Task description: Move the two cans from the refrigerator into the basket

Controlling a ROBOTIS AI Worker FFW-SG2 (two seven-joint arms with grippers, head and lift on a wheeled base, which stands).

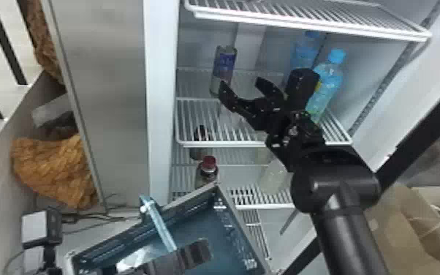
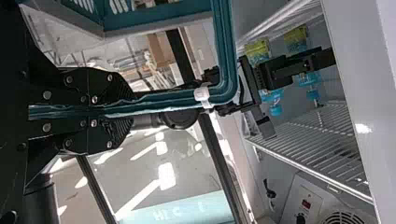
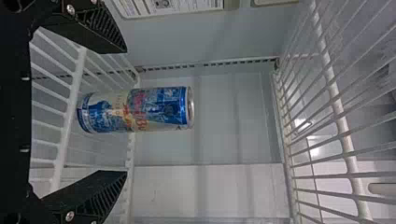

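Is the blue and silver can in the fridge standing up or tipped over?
Standing up: in the head view, the can rises tall from the wire shelf.

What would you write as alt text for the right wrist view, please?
A blue-and-silver can stands upright on a white wire shelf inside the refrigerator, ahead of the robot's open right tool. Another wire shelf sits above it.

Bskt hndl (image 2: 225, 51) in L jaws
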